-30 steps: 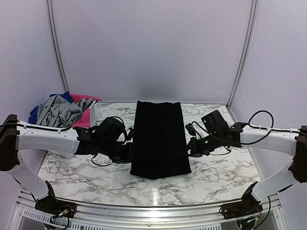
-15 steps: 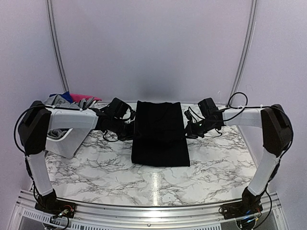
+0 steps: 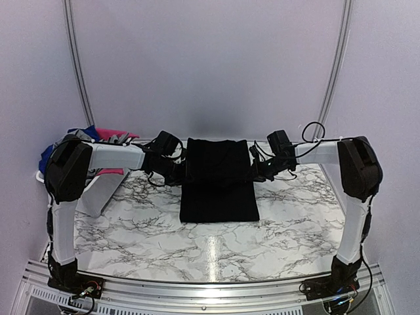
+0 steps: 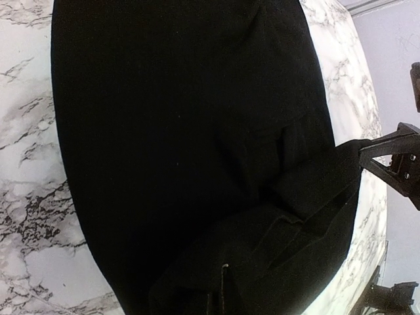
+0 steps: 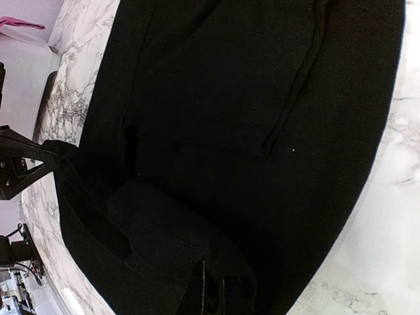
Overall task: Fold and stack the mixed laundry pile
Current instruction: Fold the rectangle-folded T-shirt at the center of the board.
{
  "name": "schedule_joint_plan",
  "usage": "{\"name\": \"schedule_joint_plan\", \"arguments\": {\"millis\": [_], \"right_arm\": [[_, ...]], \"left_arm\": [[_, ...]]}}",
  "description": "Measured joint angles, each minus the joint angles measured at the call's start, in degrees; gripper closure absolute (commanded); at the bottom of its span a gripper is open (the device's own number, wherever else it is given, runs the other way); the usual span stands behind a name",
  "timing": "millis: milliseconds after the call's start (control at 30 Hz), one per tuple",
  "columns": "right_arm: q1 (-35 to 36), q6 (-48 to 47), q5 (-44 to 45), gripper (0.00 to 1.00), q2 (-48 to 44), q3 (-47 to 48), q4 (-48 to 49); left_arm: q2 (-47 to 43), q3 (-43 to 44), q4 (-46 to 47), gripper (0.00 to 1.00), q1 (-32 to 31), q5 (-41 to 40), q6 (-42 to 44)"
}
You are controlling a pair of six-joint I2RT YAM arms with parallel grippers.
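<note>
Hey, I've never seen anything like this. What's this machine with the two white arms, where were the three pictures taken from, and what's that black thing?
It's a robot: a left arm and a right arm, bolted at the near edge of a marble table. One picture looks down from above and behind. The other two come from small cameras on the wrists. The left fingers and right fingers are shut on opposite sides of a black garment, holding a fold of it over the part lying flat. More laundry is heaped in a white basket at the far left.
</note>
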Motion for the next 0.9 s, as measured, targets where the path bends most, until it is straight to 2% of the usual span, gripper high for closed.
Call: {"name": "schedule_joint_plan", "arguments": {"millis": [267,333,467,533,600,767,900], "right_arm": [[-0.7,0.04,0.02,1.0,2.01,0.63,0.09],[-0.72,0.28,0.13,0.99,2.99,1.44,0.39],[-0.74,0.96,0.7,0.73,4.61,3.02,0.39],[-0.87,1.03,1.38,0.55,4.74,3.91,-0.2],[-1.2,1.29,2.21,0.45,4.63,5.01,-0.87],[-3.74,-0.2,4.17,0.45,0.07,5.57,-3.26],[-4.31,-1.11,3.52,0.47,-6.34,4.28,-3.85]], "left_arm": [[3.17,2.43,-0.22,1.0,1.36,1.03,0.63],[3.82,2.91,-0.35,0.95,1.62,1.22,0.79],[5.84,5.7,-1.27,0.69,2.23,1.64,1.79],[6.03,6.51,-1.66,0.6,2.93,1.73,2.34],[5.68,6.86,-1.81,0.52,3.87,1.49,2.91],[0.35,2.56,-2.36,0.49,6.05,0.13,5.22],[-6.62,-2.84,-2.51,0.52,6.19,0.57,7.32]]}}
